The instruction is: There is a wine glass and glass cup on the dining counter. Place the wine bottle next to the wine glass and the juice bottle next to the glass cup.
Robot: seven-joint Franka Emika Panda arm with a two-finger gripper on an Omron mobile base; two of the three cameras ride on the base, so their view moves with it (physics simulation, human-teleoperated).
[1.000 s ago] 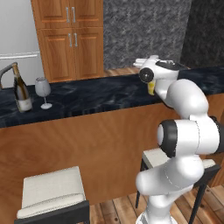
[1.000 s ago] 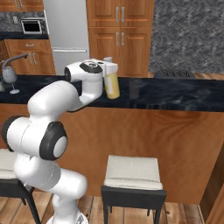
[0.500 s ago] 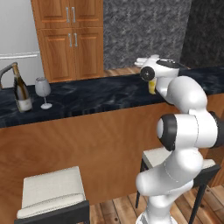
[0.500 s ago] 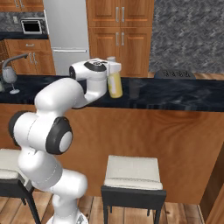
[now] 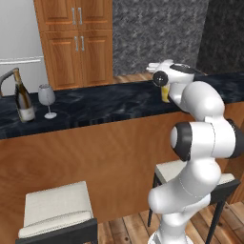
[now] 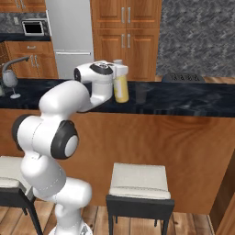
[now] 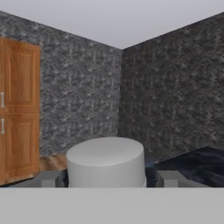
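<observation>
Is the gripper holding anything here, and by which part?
Yes: the gripper holds the juice bottle near its top, jaws on either side just below the white cap.

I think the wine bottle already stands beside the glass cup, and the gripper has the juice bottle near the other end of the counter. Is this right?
Not quite. The wine bottle stands beside the wine glass, not the glass cup; the left base view shows this. The rest holds: the gripper has the juice bottle further along the counter.

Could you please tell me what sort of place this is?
Most likely a home kitchen with a bar: a black marbled dining counter with stools, wooden cabinets, and a fridge.
</observation>
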